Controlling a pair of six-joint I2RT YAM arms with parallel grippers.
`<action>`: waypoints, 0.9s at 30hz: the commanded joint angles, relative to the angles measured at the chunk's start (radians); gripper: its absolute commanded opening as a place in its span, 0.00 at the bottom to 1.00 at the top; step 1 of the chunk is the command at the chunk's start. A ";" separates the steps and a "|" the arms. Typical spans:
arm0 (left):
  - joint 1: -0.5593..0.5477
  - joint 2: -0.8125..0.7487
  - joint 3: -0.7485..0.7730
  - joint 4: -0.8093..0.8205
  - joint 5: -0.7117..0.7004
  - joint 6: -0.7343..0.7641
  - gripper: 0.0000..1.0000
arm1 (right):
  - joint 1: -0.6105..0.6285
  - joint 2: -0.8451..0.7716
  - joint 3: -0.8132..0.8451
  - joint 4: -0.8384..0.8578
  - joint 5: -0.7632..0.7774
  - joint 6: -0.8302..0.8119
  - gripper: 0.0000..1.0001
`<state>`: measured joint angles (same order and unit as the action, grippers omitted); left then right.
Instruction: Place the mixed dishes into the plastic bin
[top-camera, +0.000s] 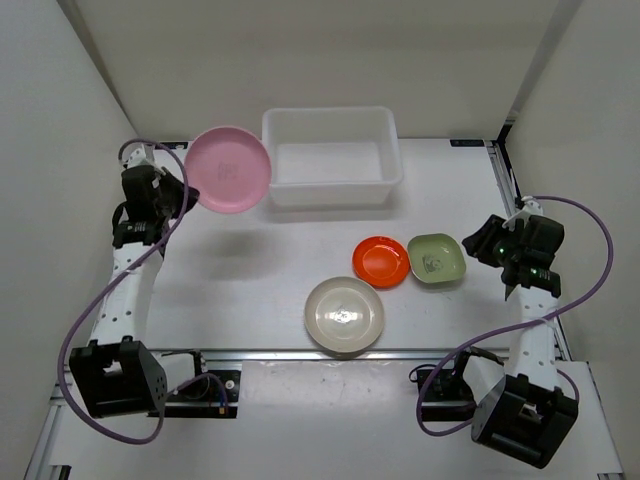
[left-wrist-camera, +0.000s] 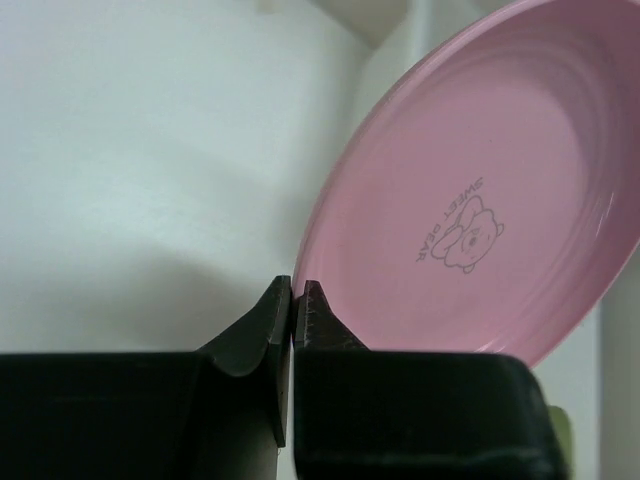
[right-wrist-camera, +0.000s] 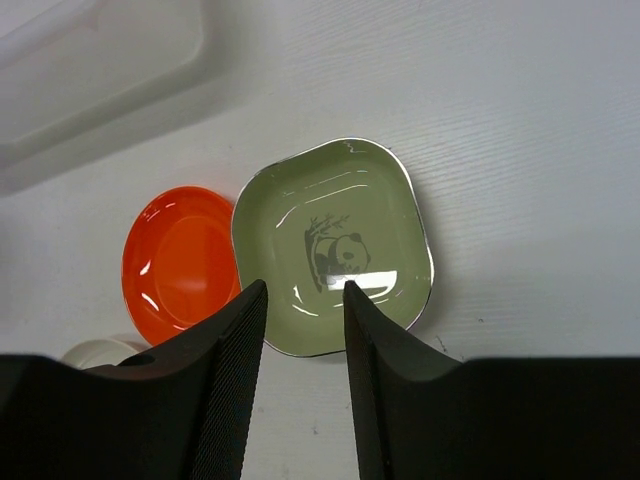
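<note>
My left gripper (top-camera: 188, 190) is shut on the rim of the round pink plate (top-camera: 229, 169) and holds it in the air, tilted, just left of the plastic bin (top-camera: 331, 188). In the left wrist view the pink plate (left-wrist-camera: 480, 200) fills the right side, its rim pinched between my fingertips (left-wrist-camera: 283, 300). My right gripper (top-camera: 484, 246) is open above the table, just right of the pale green dish (top-camera: 436, 258); the right wrist view shows it (right-wrist-camera: 305, 288) over the green dish (right-wrist-camera: 330, 215). The orange-red plate (top-camera: 381, 260) and the cream plate (top-camera: 344, 315) lie on the table.
The bin stands at the back centre and holds nothing. White walls close in the left and right sides. The table's near edge runs just below the cream plate. The bin's corner (right-wrist-camera: 100, 70) shows in the right wrist view.
</note>
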<state>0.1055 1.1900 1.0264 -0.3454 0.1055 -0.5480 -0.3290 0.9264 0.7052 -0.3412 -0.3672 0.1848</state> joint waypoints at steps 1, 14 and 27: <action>-0.047 0.037 0.017 0.176 0.154 -0.128 0.00 | 0.013 -0.009 0.048 0.019 -0.018 0.021 0.42; -0.280 0.385 0.182 0.603 0.106 -0.227 0.00 | 0.016 -0.034 0.034 0.044 -0.059 0.070 0.40; -0.352 0.654 0.281 0.697 -0.104 -0.172 0.00 | 0.016 -0.050 -0.004 0.088 -0.079 0.105 0.37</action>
<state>-0.2279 1.8442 1.2648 0.2817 0.0578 -0.7429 -0.3130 0.8997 0.7044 -0.3038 -0.4286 0.2779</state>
